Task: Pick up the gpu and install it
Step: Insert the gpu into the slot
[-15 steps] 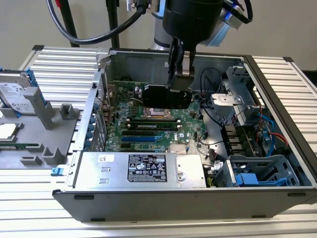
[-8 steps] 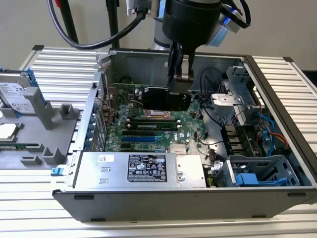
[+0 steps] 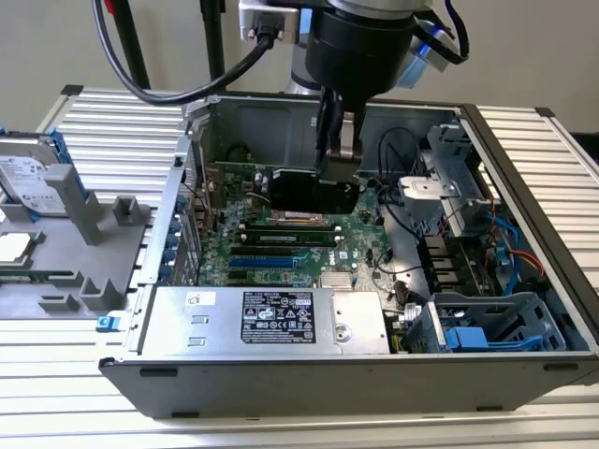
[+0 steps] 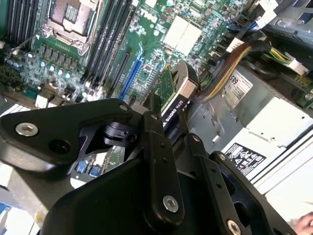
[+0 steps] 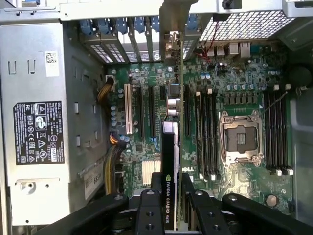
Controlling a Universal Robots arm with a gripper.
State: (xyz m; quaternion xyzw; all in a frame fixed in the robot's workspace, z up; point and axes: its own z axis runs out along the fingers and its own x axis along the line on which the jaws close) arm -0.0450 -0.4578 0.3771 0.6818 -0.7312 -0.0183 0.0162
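Gpu (image 3: pixel 314 190) hangs pinched in my jaws, edge-down inside the open case (image 3: pixel 524 150), above the motherboard (image 3: pixel 281 248) near the case's back wall in the exterior view. My arm (image 3: pixel 360 42) comes down from above. A silver power supply (image 3: pixel 271 318) lies along the case's near side. Toward the exterior view's left, a grey tray (image 3: pixel 94 243) and a hard drive (image 3: pixel 28 178) rest on the ribbed desk (image 3: pixel 103 112).

In the second wrist view, my jaws are pressed onto the gpu (image 4: pixel 175 98), black cooler on one face, green board on the other. It sits over the blue slot (image 4: pixel 131 73), beside a cable bundle (image 4: pixel 230 66).

In the first wrist view, the gpu (image 5: pixel 169 161) runs edge-on over the motherboard (image 5: pixel 234 83), its silver bracket (image 5: pixel 172 46) near the rear slot openings. The CPU socket (image 5: pixel 239 137) lies to one side, the power supply (image 5: pixel 39 112) to the other.
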